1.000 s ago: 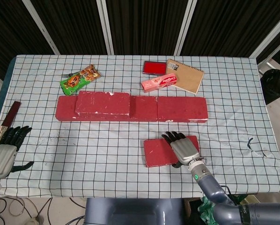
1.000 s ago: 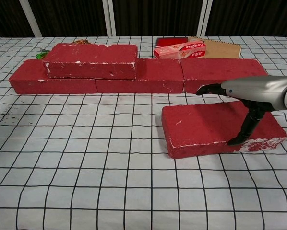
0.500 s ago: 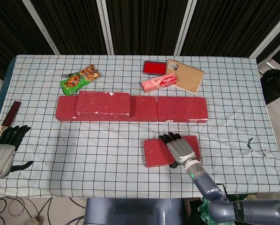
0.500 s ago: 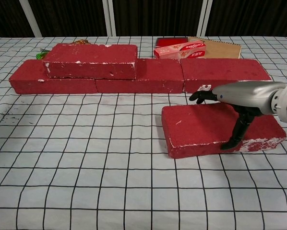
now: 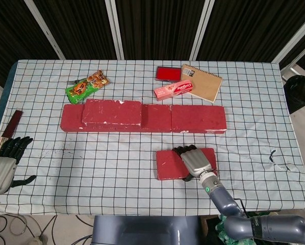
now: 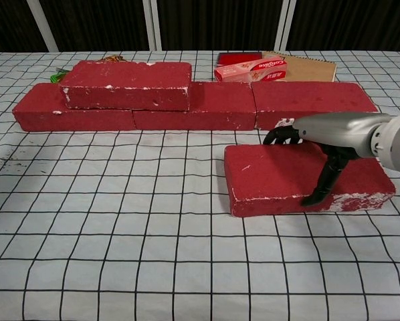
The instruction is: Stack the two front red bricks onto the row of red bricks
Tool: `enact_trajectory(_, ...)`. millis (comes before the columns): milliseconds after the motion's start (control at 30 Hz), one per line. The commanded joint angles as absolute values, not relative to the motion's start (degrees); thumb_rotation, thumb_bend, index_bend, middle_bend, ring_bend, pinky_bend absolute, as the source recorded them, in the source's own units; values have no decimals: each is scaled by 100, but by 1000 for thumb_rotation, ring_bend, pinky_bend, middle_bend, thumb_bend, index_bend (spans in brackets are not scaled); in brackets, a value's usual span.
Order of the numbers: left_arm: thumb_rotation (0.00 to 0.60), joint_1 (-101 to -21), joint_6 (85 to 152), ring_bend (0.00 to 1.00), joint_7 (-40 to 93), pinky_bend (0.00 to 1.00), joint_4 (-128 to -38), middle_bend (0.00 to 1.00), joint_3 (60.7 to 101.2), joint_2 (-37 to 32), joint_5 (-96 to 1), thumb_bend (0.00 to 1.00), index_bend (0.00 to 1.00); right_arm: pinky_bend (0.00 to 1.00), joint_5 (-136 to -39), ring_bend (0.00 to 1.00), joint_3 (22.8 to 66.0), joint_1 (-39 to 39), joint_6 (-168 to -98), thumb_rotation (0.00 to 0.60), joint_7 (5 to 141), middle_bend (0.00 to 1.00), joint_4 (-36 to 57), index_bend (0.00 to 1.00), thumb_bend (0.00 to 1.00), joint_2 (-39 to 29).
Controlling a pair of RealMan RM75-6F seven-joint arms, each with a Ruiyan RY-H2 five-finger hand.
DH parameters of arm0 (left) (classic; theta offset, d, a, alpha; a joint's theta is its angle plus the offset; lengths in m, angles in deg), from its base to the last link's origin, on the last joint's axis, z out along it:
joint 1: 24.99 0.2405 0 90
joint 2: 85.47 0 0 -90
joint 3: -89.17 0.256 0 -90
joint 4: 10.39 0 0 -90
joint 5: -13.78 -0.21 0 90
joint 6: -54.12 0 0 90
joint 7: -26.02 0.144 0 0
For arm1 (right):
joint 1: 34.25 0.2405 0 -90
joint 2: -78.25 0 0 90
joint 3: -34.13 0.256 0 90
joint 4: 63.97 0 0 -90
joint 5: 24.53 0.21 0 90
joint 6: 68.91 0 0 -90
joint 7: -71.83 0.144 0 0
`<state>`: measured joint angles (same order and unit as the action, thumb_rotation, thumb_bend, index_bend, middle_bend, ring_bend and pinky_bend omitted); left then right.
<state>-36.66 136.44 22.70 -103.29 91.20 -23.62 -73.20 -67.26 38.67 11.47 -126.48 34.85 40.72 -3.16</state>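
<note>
A single red brick (image 5: 170, 164) lies flat at the front of the table, right of centre. My right hand (image 5: 196, 161) grips its right half: fingers (image 6: 280, 134) curl over the far edge and the thumb (image 6: 324, 184) presses the near face. Behind it runs the row of red bricks (image 5: 193, 118), with one more red brick (image 5: 111, 112) stacked on its left part; the chest view shows the stacked brick (image 6: 126, 83) too. My left hand (image 5: 4, 163) hangs off the table's left front corner, fingers apart and holding nothing.
Behind the row lie a green snack packet (image 5: 86, 86), a red flat box (image 5: 168, 73), a pink toothpaste box (image 5: 173, 90) and a brown notebook (image 5: 203, 83). A dark red strip (image 5: 12, 124) sits at the left edge. The checked cloth (image 5: 91, 168) covers the table.
The front brick has turned slightly under my right hand and now lies parallel to the row. The hand has shifted a little left along it. My left hand has barely moved.
</note>
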Motion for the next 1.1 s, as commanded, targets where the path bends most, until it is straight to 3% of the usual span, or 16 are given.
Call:
enact_trajectory(33, 600, -3662, 13632, 0, 2263, 0, -10334, 54, 9113, -2363, -7319, 0, 51, 175, -6787, 263, 3901, 1114, -12692, 600, 3585, 278, 4116, 252, 381, -240)
enact_trajectory(300, 600, -3663, 13571, 0, 2293, 0, -10334, 54, 9094, -2354, -7336, 0, 51, 175, -6733, 265, 3996, 1036, -12633, 600, 3824, 286, 4536, 257, 397, 630)
enact_trajectory(700, 600, -3608, 13658, 0, 2374, 0, -10275, 54, 8995, -2342, -7295, 0, 51, 175, -6478, 265, 4128, 977, -12181, 600, 4217, 282, 5519, 257, 410, 2826)
enact_trajectory(900, 600, -3570, 13744, 0, 2410, 0, -10283, 54, 8942, -2335, -7302, 0, 51, 175, -6014, 264, 4317, 1482, -11313, 600, 4227, 281, 5360, 257, 410, 3570)
enact_trajectory(1100, 600, -3498, 13946, 0, 2329, 0, -10264, 54, 8903, -2341, -7400, 0, 51, 175, -5542, 267, 4558, 1997, -10246, 600, 4694, 282, 4645, 257, 410, 3525)
